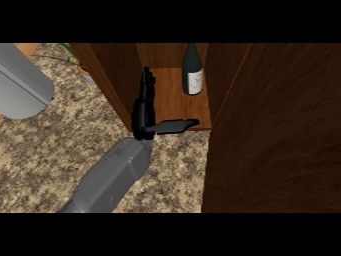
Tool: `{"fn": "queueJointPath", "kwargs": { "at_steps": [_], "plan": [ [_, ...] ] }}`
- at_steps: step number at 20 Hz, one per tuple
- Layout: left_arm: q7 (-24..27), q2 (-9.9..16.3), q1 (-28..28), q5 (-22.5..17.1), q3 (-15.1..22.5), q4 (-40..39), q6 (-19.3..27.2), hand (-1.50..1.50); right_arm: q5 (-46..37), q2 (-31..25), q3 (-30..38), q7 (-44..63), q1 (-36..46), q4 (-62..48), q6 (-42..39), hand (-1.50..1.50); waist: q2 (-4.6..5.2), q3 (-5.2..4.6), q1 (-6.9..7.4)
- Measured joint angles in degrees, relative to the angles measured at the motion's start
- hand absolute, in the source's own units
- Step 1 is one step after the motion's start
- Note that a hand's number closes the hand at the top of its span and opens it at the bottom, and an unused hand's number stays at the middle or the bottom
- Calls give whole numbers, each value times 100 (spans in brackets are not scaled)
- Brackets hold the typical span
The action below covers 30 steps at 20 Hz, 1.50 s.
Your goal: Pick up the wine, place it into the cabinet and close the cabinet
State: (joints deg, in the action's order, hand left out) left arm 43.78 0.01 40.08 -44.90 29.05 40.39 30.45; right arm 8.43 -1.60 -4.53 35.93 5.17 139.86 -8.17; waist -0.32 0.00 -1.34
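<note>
Wine bottle [193, 70] stands upright on the cabinet shelf [174, 107], toward the back, label facing out. One robot hand [145, 107] at the shelf's left edge beside the cabinet [276, 125] inner wall — fingers straight, thumb out over the shelf, holding nothing, apart from the bottle. Speckled rug [62, 145] below.

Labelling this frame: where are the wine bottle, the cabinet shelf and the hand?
wine bottle [193, 75], head view, on its label
cabinet shelf [174, 102], head view, bare wood
hand [143, 111], head view, on its palm
</note>
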Motion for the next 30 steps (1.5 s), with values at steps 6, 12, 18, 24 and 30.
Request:
{"fn": "queueJointPath", "kwargs": {
  "at_steps": [6,12,18,24,30],
  "plan": [
    [-145,14,-904,227,796,1507,793,-150,-50,-11,-26,-123,-234,54,-16,-150,1,1,98],
    [-457,193,-1787,623,1202,3004,1223,-150,-66,-77,58,-114,-183,73,-7,-150,5,1,145],
    [-866,471,-2548,1126,1524,4238,1791,-150,-64,-123,122,-131,-231,109,-28,-150,8,2,148],
    [-939,807,-3480,1529,1948,5434,1983,-150,4,-239,326,-84,-234,102,-181,-150,11,2,150],
    [-1112,1592,-3979,1627,2010,6413,1760,-150,110,-182,128,167,-136,13,-260,150,13,2,157]
  ]
}}
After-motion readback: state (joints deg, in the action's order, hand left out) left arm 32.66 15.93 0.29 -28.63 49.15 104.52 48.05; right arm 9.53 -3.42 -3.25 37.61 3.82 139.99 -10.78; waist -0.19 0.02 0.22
